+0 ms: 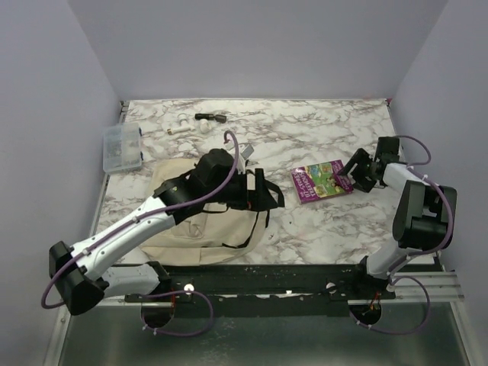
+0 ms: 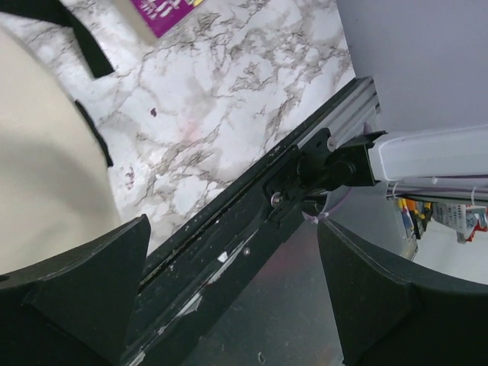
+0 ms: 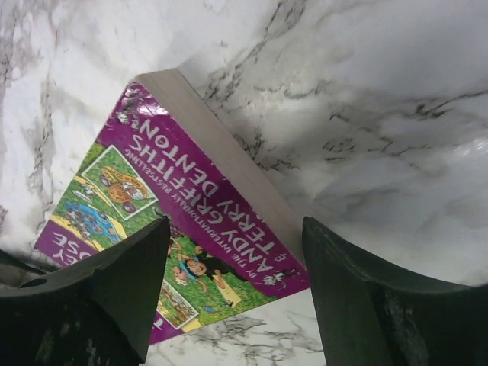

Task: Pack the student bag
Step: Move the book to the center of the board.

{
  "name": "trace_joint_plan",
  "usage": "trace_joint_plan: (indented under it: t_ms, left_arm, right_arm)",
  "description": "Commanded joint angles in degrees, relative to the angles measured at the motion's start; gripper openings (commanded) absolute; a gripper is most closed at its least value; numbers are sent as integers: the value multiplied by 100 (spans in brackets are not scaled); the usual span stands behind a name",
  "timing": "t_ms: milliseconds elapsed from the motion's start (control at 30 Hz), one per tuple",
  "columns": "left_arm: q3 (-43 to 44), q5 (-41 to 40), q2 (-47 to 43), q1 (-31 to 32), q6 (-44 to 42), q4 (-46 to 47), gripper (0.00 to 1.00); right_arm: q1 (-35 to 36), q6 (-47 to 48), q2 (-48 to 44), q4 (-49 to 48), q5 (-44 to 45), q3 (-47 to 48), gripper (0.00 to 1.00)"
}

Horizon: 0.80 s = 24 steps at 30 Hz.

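Note:
The student bag (image 1: 200, 226), a beige canvas backpack with black straps, lies flat at the left of the marble table. My left gripper (image 1: 258, 197) hovers over its right edge among the straps, open and empty. In the left wrist view the left gripper (image 2: 232, 282) has its jaws wide apart, the bag (image 2: 42, 152) to its left. A purple book (image 1: 322, 181) lies to the right of the bag. My right gripper (image 1: 355, 177) is at the book's right edge. In the right wrist view the right gripper (image 3: 236, 282) is open, its jaws on either side of one corner of the book (image 3: 175, 206).
A clear plastic box (image 1: 122, 147) stands at the far left by the wall. Small white pieces (image 1: 181, 126) and a dark tool (image 1: 210, 117) lie at the back. A black rail (image 1: 305, 282) runs along the near edge. Grey walls enclose three sides.

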<state>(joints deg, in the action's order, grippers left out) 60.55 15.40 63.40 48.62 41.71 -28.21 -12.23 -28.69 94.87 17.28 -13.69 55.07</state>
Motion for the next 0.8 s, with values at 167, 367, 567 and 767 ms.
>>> trace_joint_plan:
  t_ms: [167, 367, 567, 767]
  left_arm:
    - [1244, -104, 1928, 281, 625, 71, 85]
    - [1771, -202, 2859, 248, 1291, 166, 85]
    - [2247, -85, 3632, 115, 1806, 169, 84]
    - [2778, -187, 4214, 87, 1954, 97, 84]
  right_arm:
    - [486, -991, -977, -1240, -2193, -1848, 64]
    - [550, -1195, -1692, -1580, -2585, -2292, 66]
    - [551, -564, -1147, -598, -886, -1089, 71]
    - [558, -262, -396, -607, -136, -341, 71]
